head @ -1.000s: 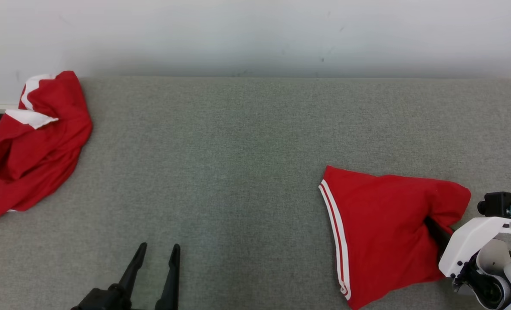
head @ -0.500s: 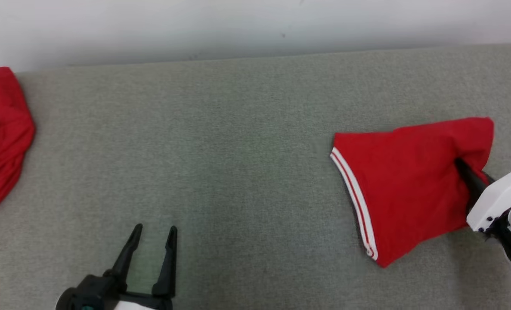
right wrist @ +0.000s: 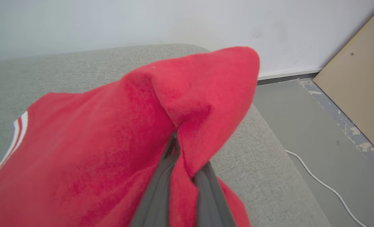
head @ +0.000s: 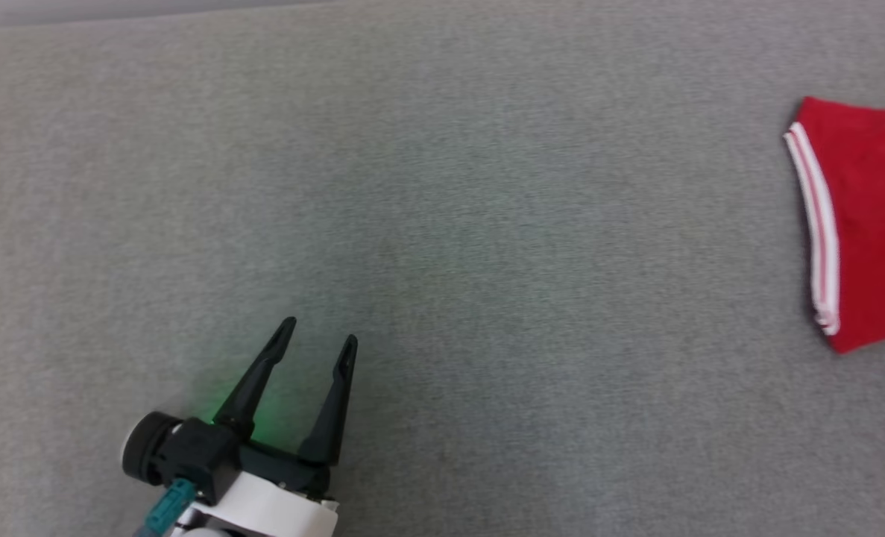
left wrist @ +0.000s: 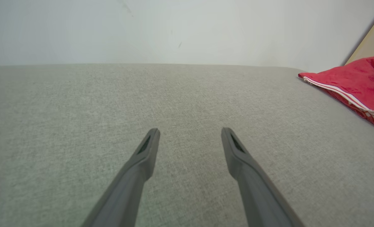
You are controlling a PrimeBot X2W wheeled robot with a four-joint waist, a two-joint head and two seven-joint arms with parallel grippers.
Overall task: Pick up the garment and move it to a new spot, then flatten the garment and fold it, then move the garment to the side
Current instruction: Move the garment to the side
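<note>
Our left claw [head: 319, 330] hangs released over the grey fabric worktop [head: 487, 186], at the lower left of the head view. The red garment [head: 871, 224], with a white-striped hem, shows at that view's right edge, and our right claw [right wrist: 182, 157] is clenched on a fold of it. Beyond the worktop are a white wall [right wrist: 142, 22], a grey floor [right wrist: 300, 126], a white cable [right wrist: 319, 179] and a tan board [right wrist: 360, 78].

With the head camera swung and tipped lower over the grey surface [head: 442, 186], the red garment [head: 871, 224], pinched in the right gripper [right wrist: 177, 151], has been carried off to the right, well away from the left gripper [head: 319, 332].
</note>
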